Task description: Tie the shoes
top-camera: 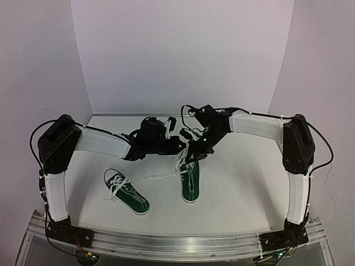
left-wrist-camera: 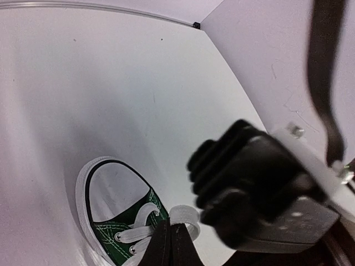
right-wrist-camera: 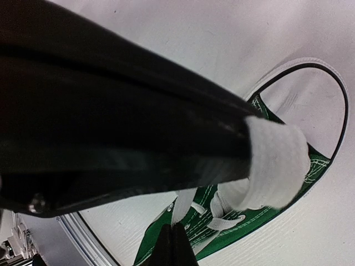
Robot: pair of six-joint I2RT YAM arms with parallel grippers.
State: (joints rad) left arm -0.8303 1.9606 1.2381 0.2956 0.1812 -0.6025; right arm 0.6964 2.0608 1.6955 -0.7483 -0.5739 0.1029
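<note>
Two dark green shoes with white toe caps lie on the table: one (top-camera: 127, 192) at front left, the other (top-camera: 190, 181) in the middle. Both grippers meet just above the middle shoe's lacing. In the left wrist view my left gripper (left-wrist-camera: 169, 223) is shut on a white lace loop (left-wrist-camera: 187, 215) beside the shoe's toe cap (left-wrist-camera: 111, 191). My right gripper (right-wrist-camera: 178, 228) is shut on a lace strand (right-wrist-camera: 186, 204) rising from the eyelets. The left gripper's dark finger (right-wrist-camera: 138, 138), with its lace loop (right-wrist-camera: 277, 166), fills much of the right wrist view.
A loose lace end (top-camera: 161, 176) trails left from the middle shoe across the white table (top-camera: 238, 183). The front-left shoe's laces (top-camera: 117, 185) lie in a loose tangle. White walls (top-camera: 183, 55) close the back and sides. The right arm's wrist block (left-wrist-camera: 255, 188) crowds the left wrist view.
</note>
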